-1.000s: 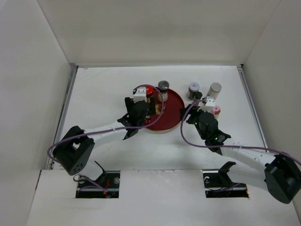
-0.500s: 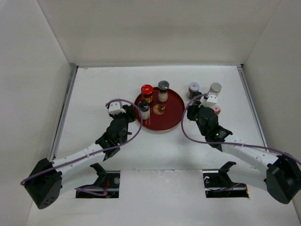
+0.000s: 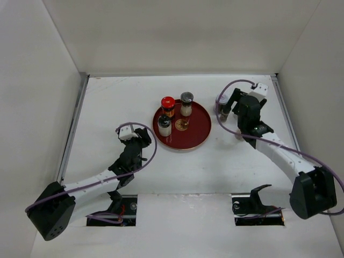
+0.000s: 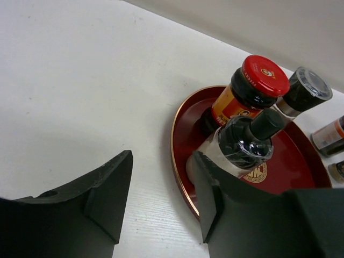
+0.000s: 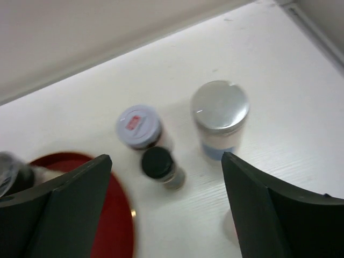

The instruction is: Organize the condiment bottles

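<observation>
Now, on the white counter (image 3: 118, 102), a round red tray (image 3: 194, 137) with three condiment bottles upright inside: red-capped sauce bottle (image 4: 250, 86) at the back left, dark-lidded pale shaker (image 4: 305, 91) just beside it on the right, black-capped clear shaker (image 4: 244, 142) in front, near the tray's left rim. All close together; touching or not, cannot tell.

Left fingers (image 4: 105, 188) spread apart and empty, over bare counter just off the tray's near-left rim, pointed toward the black-capped clear shaker but apart from it.

Off the tray, to its right and toward the back of the counter, four more jars upright in a loose cluster: silver-capped jar (image 5: 220, 110) with a pale blue body, white-capped jar (image 5: 138, 126) with a red mark on its lid, small black-capped jar (image 5: 158, 164) just in front of the gap between those two, and pink-capped jar.

Right fingers (image 5: 258, 204) wide open above that cluster, gripping nothing, with the small black-capped jar roughly midway between them in the wrist view. From overhead, most of the cluster hidden under the right arm (image 3: 274, 148).
</observation>
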